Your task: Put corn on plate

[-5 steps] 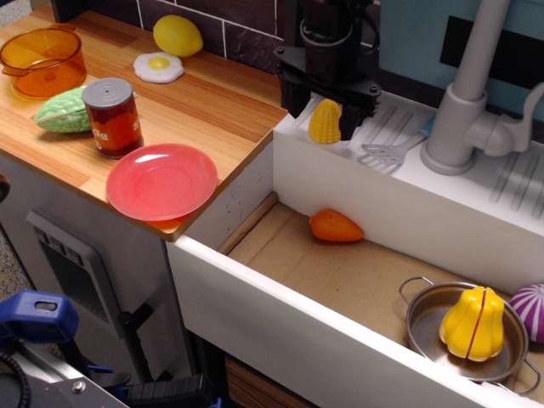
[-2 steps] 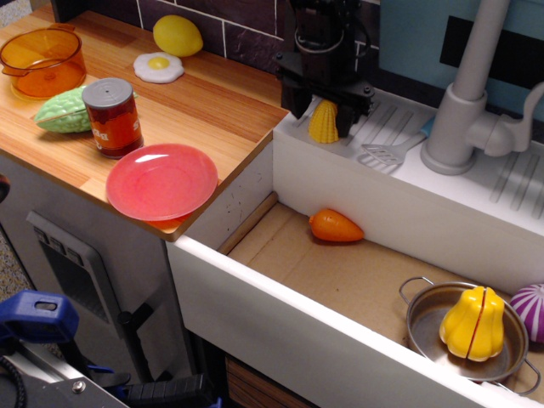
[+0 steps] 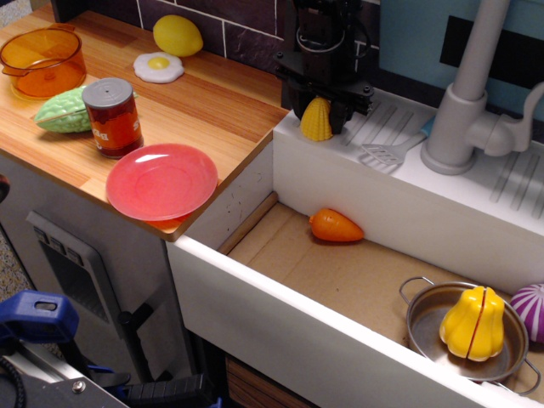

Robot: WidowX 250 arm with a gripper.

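Since a second ago the hand [image 3: 322,109] has lowered a little over the corn [image 3: 316,120] and now pinches its tip between both fingers, the cob tilted at the near corner of the white ledge [image 3: 442,183]. Nearest, a squash [image 3: 473,322] sits in a steel pan [image 3: 425,316], a carrot [image 3: 335,226] lies in the sink, and the plate [image 3: 161,181] rests on the worktop [image 3: 212,106] edge, well left of the corn. Behind it stand a can [image 3: 112,117], then an egg [image 3: 158,66] and lemon [image 3: 177,35].
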